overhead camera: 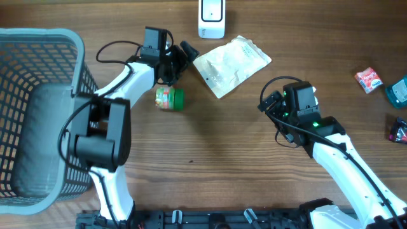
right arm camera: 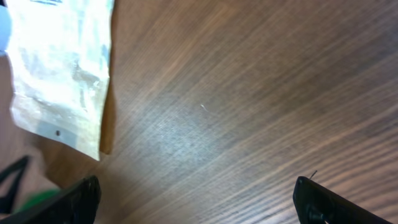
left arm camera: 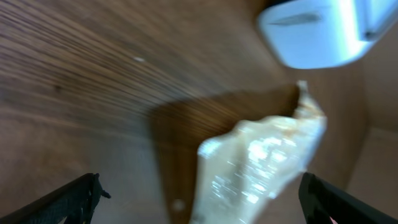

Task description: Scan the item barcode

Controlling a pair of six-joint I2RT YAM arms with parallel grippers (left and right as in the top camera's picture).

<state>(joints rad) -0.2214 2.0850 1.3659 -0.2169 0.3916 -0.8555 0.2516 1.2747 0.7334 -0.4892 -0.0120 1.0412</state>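
A clear plastic pouch (overhead camera: 232,63) lies flat at the back of the table, just below the white scanner (overhead camera: 212,16). My left gripper (overhead camera: 183,56) is open at the pouch's left corner. In the blurred left wrist view the pouch (left arm camera: 255,168) reaches in between the spread fingers of the left gripper (left arm camera: 199,208), and the scanner (left arm camera: 317,31) sits beyond it. My right gripper (overhead camera: 266,102) is open over bare wood to the right of the pouch. In the right wrist view the right gripper (right arm camera: 199,205) holds nothing, and the pouch (right arm camera: 59,74) lies at the upper left.
A small green-lidded jar (overhead camera: 169,98) lies on its side near the left arm. A grey mesh basket (overhead camera: 76,70) fills the left side. A red packet (overhead camera: 369,79), a teal item (overhead camera: 397,92) and a dark item (overhead camera: 399,130) sit at the far right edge.
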